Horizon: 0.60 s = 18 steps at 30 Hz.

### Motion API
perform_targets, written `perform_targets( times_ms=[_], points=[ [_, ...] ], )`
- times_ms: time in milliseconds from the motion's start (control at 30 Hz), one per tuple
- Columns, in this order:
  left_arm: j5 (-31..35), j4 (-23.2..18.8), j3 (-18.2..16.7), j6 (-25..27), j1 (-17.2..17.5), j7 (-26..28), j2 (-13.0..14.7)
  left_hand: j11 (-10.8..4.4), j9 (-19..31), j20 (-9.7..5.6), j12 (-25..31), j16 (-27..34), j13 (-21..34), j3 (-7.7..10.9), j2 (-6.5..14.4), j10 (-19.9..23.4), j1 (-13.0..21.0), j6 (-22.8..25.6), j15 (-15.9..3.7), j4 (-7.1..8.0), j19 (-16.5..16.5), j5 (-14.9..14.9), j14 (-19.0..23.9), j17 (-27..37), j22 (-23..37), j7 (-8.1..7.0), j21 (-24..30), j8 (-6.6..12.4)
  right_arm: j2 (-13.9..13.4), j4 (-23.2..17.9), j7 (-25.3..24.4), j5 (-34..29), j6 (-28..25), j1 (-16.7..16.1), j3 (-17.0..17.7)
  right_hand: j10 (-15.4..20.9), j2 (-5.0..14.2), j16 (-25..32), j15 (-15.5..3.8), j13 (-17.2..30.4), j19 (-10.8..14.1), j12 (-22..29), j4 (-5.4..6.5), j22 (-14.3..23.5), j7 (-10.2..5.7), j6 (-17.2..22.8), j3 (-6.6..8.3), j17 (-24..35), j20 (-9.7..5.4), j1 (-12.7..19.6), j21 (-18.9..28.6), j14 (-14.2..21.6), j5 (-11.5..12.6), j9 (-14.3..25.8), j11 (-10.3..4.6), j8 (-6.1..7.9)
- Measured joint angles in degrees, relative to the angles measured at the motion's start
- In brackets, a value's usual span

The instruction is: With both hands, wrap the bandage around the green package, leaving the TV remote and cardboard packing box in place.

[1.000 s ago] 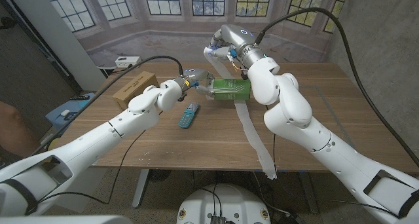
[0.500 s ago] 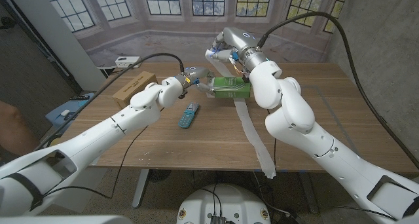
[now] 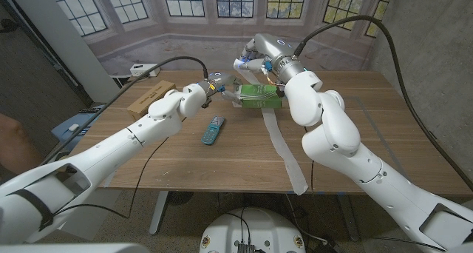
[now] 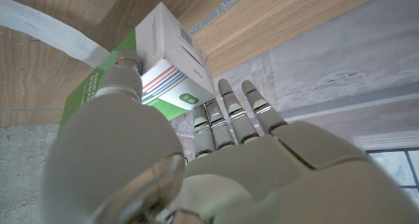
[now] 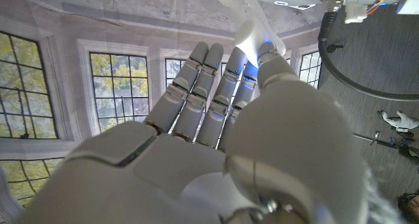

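While the left hand (image 3: 219,89) grips the green package (image 3: 258,98) by its end above the table's (image 3: 384,127) far side, the right hand (image 3: 247,61), pinching the bandage (image 3: 284,153), should keep it taut and square across the package.

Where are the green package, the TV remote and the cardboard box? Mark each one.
green package (image 3: 259,98), head view, on its green top face.
TV remote (image 3: 213,129), head view, on the middle of its button side.
cardboard box (image 3: 150,98), head view, on its brown top face.
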Motion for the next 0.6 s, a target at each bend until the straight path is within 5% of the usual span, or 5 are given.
perform_targets(
  times_ms=[600],
  points=[
    [0.51, 2.08, 1.08, -1.56, -2.77, 0.56, -1.47, 0.0, -0.1, 0.0, -0.19, 0.0, 0.28, 0.0, 0.0, 0.0, 0.0, 0.0, 0.0, 0.0, 0.0, -0.16, 0.0, 0.29, 0.0, 0.0, 0.0, 0.0, -0.43, -3.44, 2.25, -1.47, -4.87, -3.68, -0.33, 0.0, 0.21, 0.0, 0.0, -0.01, 0.11, 0.0, 0.0, 0.0, 0.0, -0.02, 0.0, 0.24, 0.11, -0.17, 0.0, 0.0, 0.24, 0.04, 0.0, -0.07]
  ],
)
